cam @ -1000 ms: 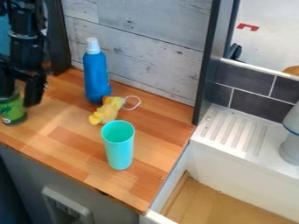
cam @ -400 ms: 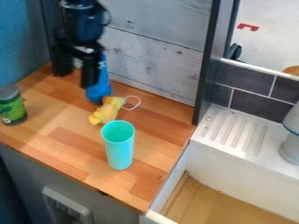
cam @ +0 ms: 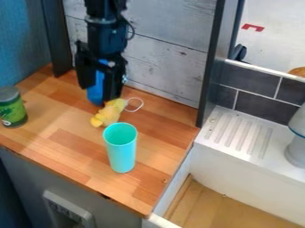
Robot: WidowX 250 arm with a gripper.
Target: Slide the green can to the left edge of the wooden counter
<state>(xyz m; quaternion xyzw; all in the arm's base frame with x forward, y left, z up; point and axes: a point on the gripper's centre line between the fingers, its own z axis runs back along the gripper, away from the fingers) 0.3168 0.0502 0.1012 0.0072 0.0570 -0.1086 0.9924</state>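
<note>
Blue bottle (cam: pixel 96 87) — partly behind spread hand (cam: pixel 98 92) — green-labelled jar (cam: pixel 12 108) well apart

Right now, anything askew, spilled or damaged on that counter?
One thing: a dark mark on the wooden counter's front edge, nearer us than the teal cup; possibly a chip. No spill visible. Cup and green jar upright; yellow toy lying by the blue bottle.

A green jar (cam: pixel 13 109) with a grey lid stands at the tabletop's (cam: pixel 65 144) left, a turquoise cup (cam: pixel 121 151) stands upright nearer its right side, and farther right a ridged white ledge (cam: pixel 271 153) lies below dark tiles (cam: pixel 257 104).
</note>
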